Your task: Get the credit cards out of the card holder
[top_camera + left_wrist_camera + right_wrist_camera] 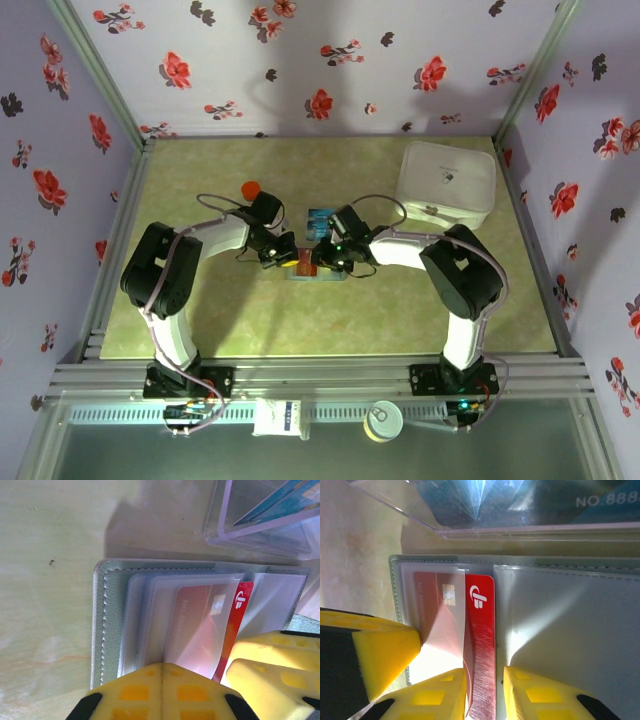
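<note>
The card holder (112, 615) lies open and flat in the middle of the surface (50, 555), well away from every edge. Inside it are clear sleeves. A red credit card (480, 630) with a white mark sits in one sleeve. One long strip of the card sticks out past the sleeve, near the fold of the holder.

The left claw (161, 672) is closed tight, with its two yellow fingers pressed together. Its tips sit on the edge of the holder's sleeves.

The right claw (485, 672) is open just a little. The bare red strip of the card lies between its two yellow fingers (445, 695). One finger touches the sleeve side of the card. The other is just beside the card, on the holder's other panel, with a thin gap.

A clear box (260, 530) stands just past the holder's far edge, with blue cards (280, 502) in it. A big white box (445, 185) sits near the far right corner of the surface.
</note>
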